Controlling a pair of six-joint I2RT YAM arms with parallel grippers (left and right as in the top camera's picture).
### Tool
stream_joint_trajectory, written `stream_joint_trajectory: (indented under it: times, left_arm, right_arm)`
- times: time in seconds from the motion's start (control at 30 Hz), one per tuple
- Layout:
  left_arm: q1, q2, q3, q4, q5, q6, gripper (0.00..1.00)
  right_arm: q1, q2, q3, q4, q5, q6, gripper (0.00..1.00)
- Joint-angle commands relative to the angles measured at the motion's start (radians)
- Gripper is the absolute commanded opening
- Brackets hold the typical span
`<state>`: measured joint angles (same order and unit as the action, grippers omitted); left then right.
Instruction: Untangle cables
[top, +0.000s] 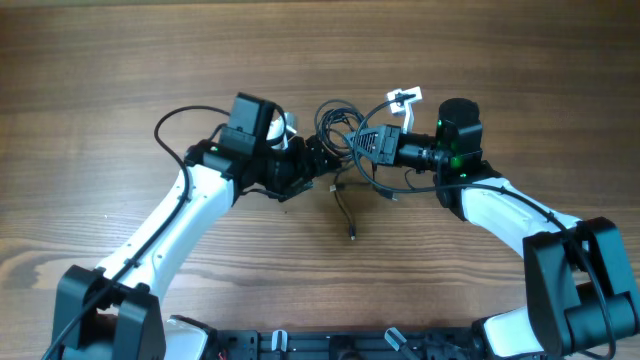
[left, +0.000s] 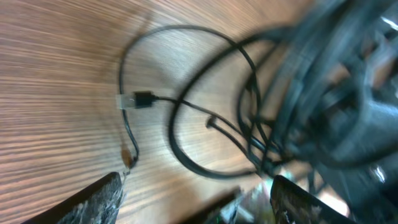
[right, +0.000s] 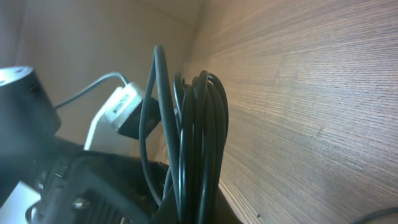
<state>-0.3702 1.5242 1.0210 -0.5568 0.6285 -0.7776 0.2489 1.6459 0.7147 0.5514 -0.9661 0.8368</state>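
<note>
Wooden tabletop (top: 120, 60) with tangled cables (top: 335, 120) at centre: right fingers (top: 368, 142) closed on the bundle, left fingers (left: 93, 202) open just beside it, on its left.

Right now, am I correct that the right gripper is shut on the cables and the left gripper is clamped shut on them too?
Not quite: the left gripper is open, its fingers standing wide apart in the left wrist view. The right gripper is indeed shut on the cables.
</note>
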Motion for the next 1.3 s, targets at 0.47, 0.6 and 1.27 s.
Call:
stream_joint_trajectory:
  times: [0.47, 0.6, 1.27]
  left_arm:
    - [0.071, -0.067, 0.004, 0.172, -0.179, -0.299, 0.71]
    - [0.074, -0.115, 0.004, 0.161, -0.174, -0.248, 0.72]
    - [-0.042, 0.201, 0.004, 0.261, -0.196, -0.224, 0.35]
  right_arm:
    - [0.068, 0.011, 0.005, 0.005, 0.158, -0.006, 0.04]
    - [0.068, 0.011, 0.005, 0.005, 0.166, -0.006, 0.04]
    - [0.068, 0.011, 0.005, 0.005, 0.075, 0.004, 0.04]
